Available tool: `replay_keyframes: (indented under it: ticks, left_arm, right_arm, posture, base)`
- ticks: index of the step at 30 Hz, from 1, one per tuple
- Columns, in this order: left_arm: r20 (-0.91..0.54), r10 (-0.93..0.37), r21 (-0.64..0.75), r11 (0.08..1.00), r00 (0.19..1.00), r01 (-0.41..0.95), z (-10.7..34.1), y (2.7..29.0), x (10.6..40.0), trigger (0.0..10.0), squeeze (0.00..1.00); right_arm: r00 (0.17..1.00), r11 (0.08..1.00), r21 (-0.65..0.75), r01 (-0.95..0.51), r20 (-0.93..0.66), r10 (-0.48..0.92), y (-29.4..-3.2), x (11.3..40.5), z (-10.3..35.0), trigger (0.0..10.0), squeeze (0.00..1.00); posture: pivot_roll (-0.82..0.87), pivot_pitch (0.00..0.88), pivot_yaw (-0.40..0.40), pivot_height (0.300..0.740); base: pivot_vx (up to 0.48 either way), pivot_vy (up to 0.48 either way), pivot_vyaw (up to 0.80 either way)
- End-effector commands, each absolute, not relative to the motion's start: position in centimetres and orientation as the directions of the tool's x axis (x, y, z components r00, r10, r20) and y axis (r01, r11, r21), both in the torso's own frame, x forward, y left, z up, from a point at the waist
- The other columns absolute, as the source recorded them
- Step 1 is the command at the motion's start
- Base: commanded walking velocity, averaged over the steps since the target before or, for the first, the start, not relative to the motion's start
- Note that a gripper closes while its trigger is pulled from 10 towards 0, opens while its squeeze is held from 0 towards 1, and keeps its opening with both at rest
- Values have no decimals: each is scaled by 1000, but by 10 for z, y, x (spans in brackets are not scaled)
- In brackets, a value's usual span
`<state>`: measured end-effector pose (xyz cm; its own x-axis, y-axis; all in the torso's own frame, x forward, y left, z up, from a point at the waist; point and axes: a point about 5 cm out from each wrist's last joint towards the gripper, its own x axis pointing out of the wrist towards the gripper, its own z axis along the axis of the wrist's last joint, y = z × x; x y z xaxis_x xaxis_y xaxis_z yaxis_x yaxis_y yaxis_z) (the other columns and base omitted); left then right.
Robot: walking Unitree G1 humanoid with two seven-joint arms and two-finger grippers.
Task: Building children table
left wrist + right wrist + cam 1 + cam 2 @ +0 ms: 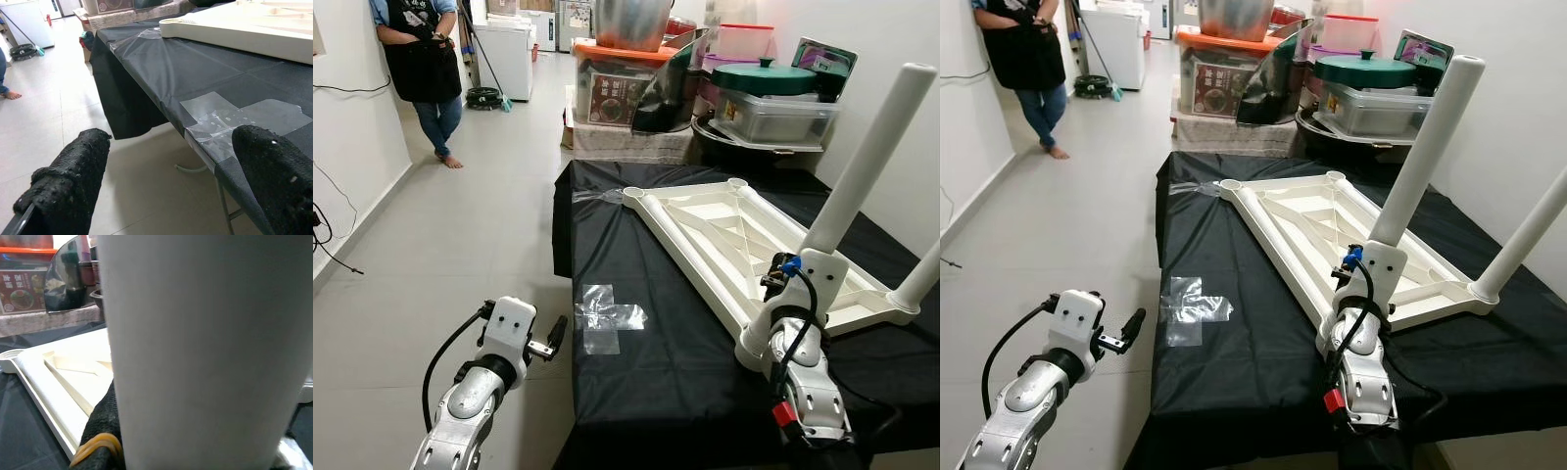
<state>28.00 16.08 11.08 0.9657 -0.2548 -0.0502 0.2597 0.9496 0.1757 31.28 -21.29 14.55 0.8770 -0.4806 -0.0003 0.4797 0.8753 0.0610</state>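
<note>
While the left gripper (551,345) hangs idle off the near corner of the black-covered table (636,392), its fingers spread apart over bare floor, the right gripper (781,279) is at work, clamped round the base of a white table leg (867,162) — the wrist view shows the cylinder hard against one black finger (100,423), a yellow band round the finger's root.

The leg stands tilted at the near corner of the upturned white tabletop (724,235), which lies underside up on the black cloth, its ribs showing. A second leg (925,274) rises from the right-hand corner, and the two far corner sockets (633,193) are open. A cross of clear tape (602,318) patches the cloth near the left edge.

To seat this leg well, I judge it should be brought upright over its socket before any push or twist; driven at a slant it would likely bind or lever the light top across the cloth. About half the job looks done.

Beyond the table sit stacked storage tubs — an orange-lidded box (622,83) with a printed food label whose writing is too small to read, and a green-lidded pot (764,78). A person (423,59) leans on the far wall.
</note>
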Motion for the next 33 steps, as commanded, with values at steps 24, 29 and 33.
replay_keyframes:
  ticks: [24, 29, 33]
  left_arm:
    - [-60, -269, 188, 943, 961, 276, 109, 157, 283, 10000, 0]
    - [-61, -271, 186, 943, 961, 277, 108, 157, 283, 10000, 0]
    - [-63, -271, 186, 942, 961, 278, 108, 156, 283, 10000, 0]
  right_arm:
    - [860, 865, -18, 501, -96, -501, -221, 303, 120, 10000, 0]
    - [881, 886, 3, 464, -104, -461, -216, 306, 124, 10000, 0]
    - [895, 900, 26, 435, -127, -429, -212, 309, 125, 10000, 0]
  posture:
    - [56, 0, -63, 740]
    - [55, 0, -65, 740]
    - [55, 0, -66, 740]
  base:
    - [0, 0, 0]
    - [0, 0, 0]
    - [0, 0, 0]
